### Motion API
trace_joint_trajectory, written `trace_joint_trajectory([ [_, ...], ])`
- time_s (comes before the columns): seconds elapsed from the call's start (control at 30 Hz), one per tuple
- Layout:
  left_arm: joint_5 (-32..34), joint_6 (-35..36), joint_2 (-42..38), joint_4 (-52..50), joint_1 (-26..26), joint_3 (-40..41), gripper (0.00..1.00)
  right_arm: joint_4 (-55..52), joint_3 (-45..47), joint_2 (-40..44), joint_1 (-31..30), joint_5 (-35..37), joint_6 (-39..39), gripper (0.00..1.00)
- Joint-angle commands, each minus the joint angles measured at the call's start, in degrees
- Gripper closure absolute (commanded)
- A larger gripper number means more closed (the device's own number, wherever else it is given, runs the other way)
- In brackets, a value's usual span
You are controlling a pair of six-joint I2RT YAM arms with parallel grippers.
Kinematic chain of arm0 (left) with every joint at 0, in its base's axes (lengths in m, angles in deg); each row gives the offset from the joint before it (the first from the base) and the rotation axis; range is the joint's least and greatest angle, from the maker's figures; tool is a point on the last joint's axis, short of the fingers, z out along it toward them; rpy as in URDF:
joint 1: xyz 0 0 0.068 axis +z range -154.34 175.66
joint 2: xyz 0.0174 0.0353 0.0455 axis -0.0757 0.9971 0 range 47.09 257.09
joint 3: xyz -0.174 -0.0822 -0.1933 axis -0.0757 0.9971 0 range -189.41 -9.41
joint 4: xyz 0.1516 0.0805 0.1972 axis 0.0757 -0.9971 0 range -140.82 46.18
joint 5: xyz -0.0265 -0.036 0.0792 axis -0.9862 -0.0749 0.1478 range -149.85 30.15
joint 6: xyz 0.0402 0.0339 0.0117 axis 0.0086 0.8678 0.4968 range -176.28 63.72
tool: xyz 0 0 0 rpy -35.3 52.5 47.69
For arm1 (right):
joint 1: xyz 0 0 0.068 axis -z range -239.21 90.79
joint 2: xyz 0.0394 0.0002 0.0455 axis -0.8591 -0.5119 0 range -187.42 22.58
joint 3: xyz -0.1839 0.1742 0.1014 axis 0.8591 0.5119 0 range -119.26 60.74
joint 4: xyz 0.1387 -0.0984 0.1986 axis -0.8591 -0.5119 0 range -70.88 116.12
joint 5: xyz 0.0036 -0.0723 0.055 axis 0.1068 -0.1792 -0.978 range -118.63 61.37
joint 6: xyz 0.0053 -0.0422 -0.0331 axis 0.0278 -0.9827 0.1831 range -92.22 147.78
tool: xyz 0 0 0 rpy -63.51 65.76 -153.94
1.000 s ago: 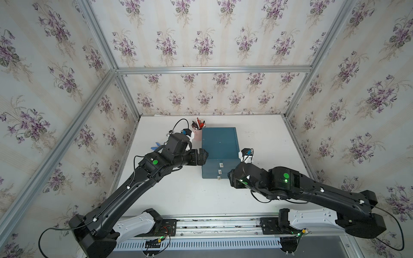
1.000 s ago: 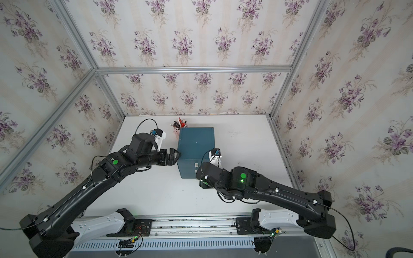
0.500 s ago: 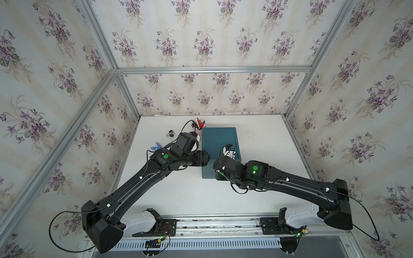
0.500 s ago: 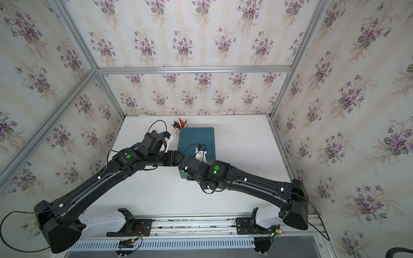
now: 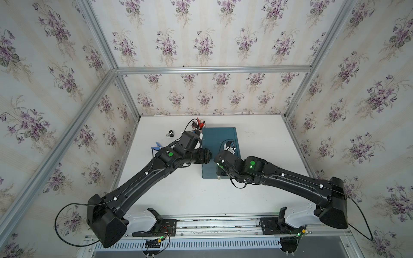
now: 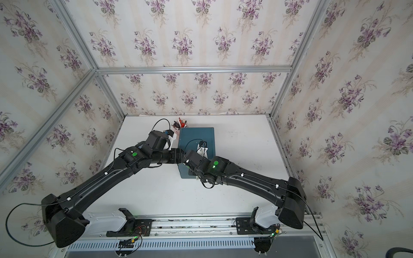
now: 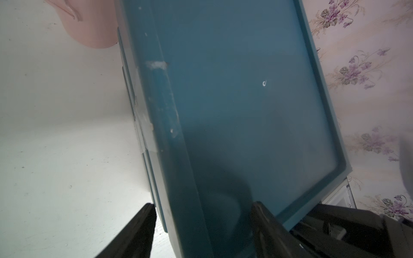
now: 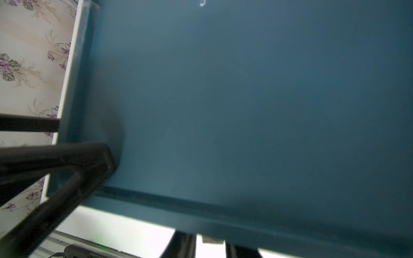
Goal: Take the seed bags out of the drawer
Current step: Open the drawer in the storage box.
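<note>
- Since the seed bags show in no view, I judge them to lie inside the drawer (image 5: 210, 172) of the teal cabinet (image 5: 216, 136). In both top views no drawer stands pulled out.
- Left wrist view: the left gripper (image 7: 202, 206) straddles the cabinet's side rim, one finger (image 7: 143, 223) outside it above the table (image 7: 55, 134), the other on the top panel. The jaws stand apart; whether they bear on the rim I cannot tell. A pink cup (image 7: 89, 24) stands just beside the cabinet's back corner.
- Right wrist view: the right gripper (image 8: 210, 245) sits below the front rim with a small pale tab (image 8: 211, 240) between its fingers, which I take for the drawer's pull. The jaws stand narrow; clamped or just short of it, I cannot tell. The picture's edge cuts the fingers off.
- Top views: the two grippers meet at the cabinet's near end, and the right arm (image 5: 245, 166) covers the tab and the grasp itself.
- Step in hand, as I judge it: opening the drawer. I would confirm a firm pinch on the tab, then draw straight out from the front, level and slow, the left gripper steadying the cabinet so it does not slide along.
- Not verifiable: which drawer the tab belongs to, how many there are, any contents.
</note>
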Motion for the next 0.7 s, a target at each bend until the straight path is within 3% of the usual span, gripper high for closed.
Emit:
trace_joint_trajectory([
  [0.0,3.4,1.1,0.3,-4.0,0.0,0.9,0.31,0.7,-0.1,-0.2,0.1,0.8,-1.1,0.87],
  [0.1,3.7,0.5,0.1,-3.7,0.0,1.6,0.33,0.2,0.7,0.5,-0.1,0.3,-1.2,1.0],
  [0.33,4.8,-1.9,-0.5,-2.2,0.2,3.2,0.4,-0.2,8.0,8.1,-4.9,0.5,2.5,1.0],
  [0.67,5.7,-2.9,0.3,-1.4,0.7,3.2,0.44,-5.2,13.6,15.0,-16.9,5.5,13.3,1.0],
])
